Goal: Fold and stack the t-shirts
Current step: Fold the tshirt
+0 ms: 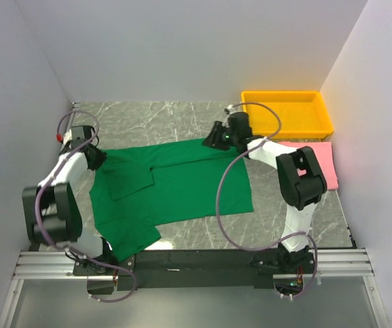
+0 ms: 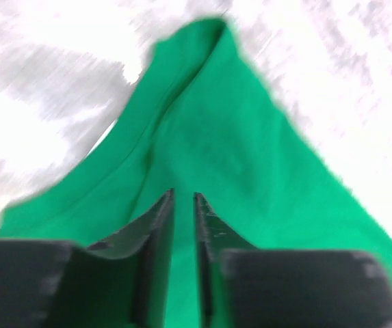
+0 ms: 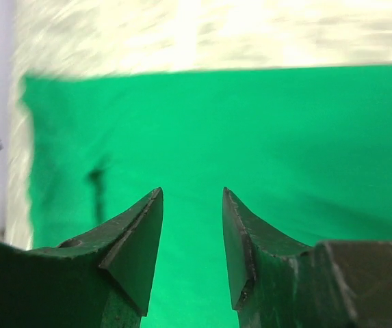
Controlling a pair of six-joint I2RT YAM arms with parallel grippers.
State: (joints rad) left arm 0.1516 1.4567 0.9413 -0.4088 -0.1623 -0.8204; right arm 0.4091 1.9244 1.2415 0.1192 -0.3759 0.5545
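the dark green t-shirt (image 1: 175, 188) lies spread on the counter (image 1: 154, 116), a flap folded in at its left. the pink t-shirt (image 1: 324, 160) sits folded just to its right. for a clean fold, we judge both claws should pinch the far edge and pull evenly. the left claw (image 2: 184, 197) hangs over the far left corner, fingers almost together; we cannot tell if cloth is between them. the right claw (image 3: 192, 193), partly open and empty, reaches low over the far hem.
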